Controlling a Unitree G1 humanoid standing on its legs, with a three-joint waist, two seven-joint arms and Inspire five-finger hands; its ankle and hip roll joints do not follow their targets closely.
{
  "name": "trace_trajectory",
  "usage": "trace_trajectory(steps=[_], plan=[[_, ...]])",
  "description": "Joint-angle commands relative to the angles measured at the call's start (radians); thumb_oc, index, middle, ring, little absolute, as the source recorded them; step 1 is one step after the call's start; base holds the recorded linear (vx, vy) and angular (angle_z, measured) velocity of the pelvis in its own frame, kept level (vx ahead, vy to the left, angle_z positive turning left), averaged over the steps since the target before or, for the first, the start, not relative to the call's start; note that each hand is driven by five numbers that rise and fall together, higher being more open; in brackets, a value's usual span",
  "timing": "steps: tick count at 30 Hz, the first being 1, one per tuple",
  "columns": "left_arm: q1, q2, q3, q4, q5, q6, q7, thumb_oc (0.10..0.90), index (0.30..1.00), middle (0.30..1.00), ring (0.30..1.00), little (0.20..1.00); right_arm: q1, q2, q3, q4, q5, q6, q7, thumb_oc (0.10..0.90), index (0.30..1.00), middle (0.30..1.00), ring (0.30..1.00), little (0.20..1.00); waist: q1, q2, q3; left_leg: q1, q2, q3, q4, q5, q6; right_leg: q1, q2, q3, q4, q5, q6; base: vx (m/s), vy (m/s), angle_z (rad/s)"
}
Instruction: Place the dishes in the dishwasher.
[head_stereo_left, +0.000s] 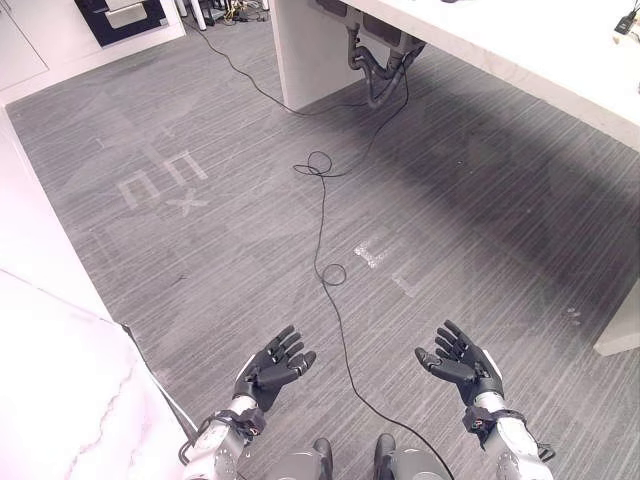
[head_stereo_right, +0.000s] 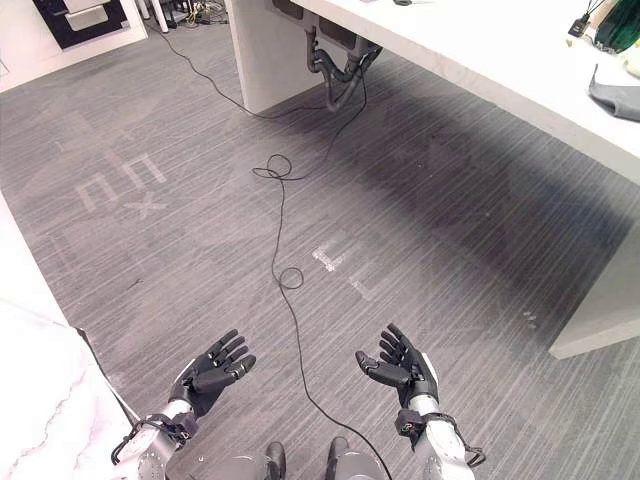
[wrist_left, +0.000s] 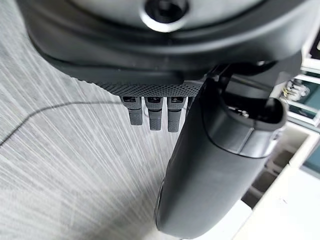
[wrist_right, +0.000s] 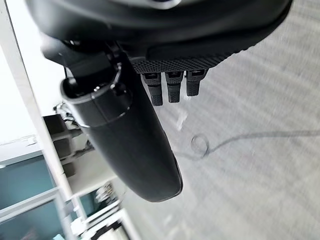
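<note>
Left hand (head_stereo_left: 268, 372), right hand (head_stereo_left: 462, 367), empty, grey floor (head_stereo_left: 220, 240)

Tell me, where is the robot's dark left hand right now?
The dark left hand hovers open, palm inward, over the grey striped floor at the eye view's lower left, opposite the right hand.

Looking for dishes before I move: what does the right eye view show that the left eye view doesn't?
Right eye view: a grey cloth and a dark green object on the counter. Left eye view: more of the white marbled surface. Both: taped floor marks, pipes under the counter, left robot hand and right robot hand open and empty.
</note>
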Motion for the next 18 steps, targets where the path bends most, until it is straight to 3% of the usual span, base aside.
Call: trace_trajectory(steps=[1, 9, 13, 16, 17, 18], plan=[[0.002, 0.025, -0.025, -0.094, 0.033, -0.065, -0.020, 0.800, 0.900, 0.900, 0.900, 0.900, -0.027, -0.028, -0.021, -0.104, 0.062, -0.073, 0.049, 0.800, 0.900, 0.900, 0.900, 0.900, -0.010, 0.002, -0.084, 0.016, 0.082, 0.026, -0.025, -0.060, -0.085, 0.025, -0.064, 0.046, 0.035, -0.129, 0.099, 0.01, -0.034, 0.00], [0.006, 0.024, -0.029, -0.082, 0.026, -0.027, 0.116, 0.800, 0.900, 0.900, 0.900, 0.900, -0.019, -0.035, 0.008, -0.097, 0.098, -0.007, 0.104, 0.800, 0.900, 0.900, 0.900, 0.900, -0.011, 0.013, -0.086, 0.015, 0.108, 0.015, -0.025, -0.042, -0.108, 0.040, -0.039, 0.023, 0.035, -0.156, 0.068, 0.02, -0.116, 0.06], [0.000, 0.017, -0.036, -0.083, 0.026, -0.048, 0.179, 0.800, 0.900, 0.900, 0.900, 0.900, -0.041, -0.043, 0.039, -0.100, 0.099, -0.021, 0.122, 0.800, 0.900, 0.900, 0.900, 0.900, -0.013, 0.011, -0.073, 0.036, 0.120, -0.001, -0.025, -0.016, -0.127, 0.041, -0.009, 0.040, 0.035, -0.168, 0.037, 0.03, -0.185, 0.20], [0.000, 0.019, -0.036, -0.087, 0.040, -0.106, 0.179, 0.800, 0.900, 0.900, 0.900, 0.900, -0.060, -0.061, 0.058, -0.110, 0.101, -0.040, 0.123, 0.800, 0.900, 0.900, 0.900, 0.900, -0.005, -0.021, -0.049, 0.067, 0.098, 0.031, -0.025, 0.067, -0.123, 0.039, -0.018, 0.073, 0.035, -0.156, 0.011, 0.09, -0.154, 0.04], [0.000, 0.024, -0.034, -0.094, 0.062, -0.134, 0.176, 0.800, 0.900, 0.900, 0.900, 0.900, -0.061, -0.071, 0.060, -0.109, 0.098, -0.048, 0.120, 0.800, 0.900, 0.900, 0.900, 0.900, 0.003, -0.032, -0.020, -0.011, 0.084, 0.014, 0.112, 0.136, -0.128, 0.047, -0.014, 0.086, 0.035, -0.145, -0.007, 0.08, -0.139, -0.02], [0.000, 0.024, -0.033, -0.094, 0.063, -0.135, 0.175, 0.800, 0.900, 0.900, 0.900, 0.900, -0.061, -0.072, 0.060, -0.109, 0.098, -0.048, 0.120, 0.800, 0.900, 0.900, 0.900, 0.900, 0.002, -0.030, -0.019, -0.019, 0.083, 0.011, 0.123, 0.137, -0.128, 0.047, -0.012, 0.086, 0.035, -0.145, -0.008, 0.13, -0.123, 0.29]])
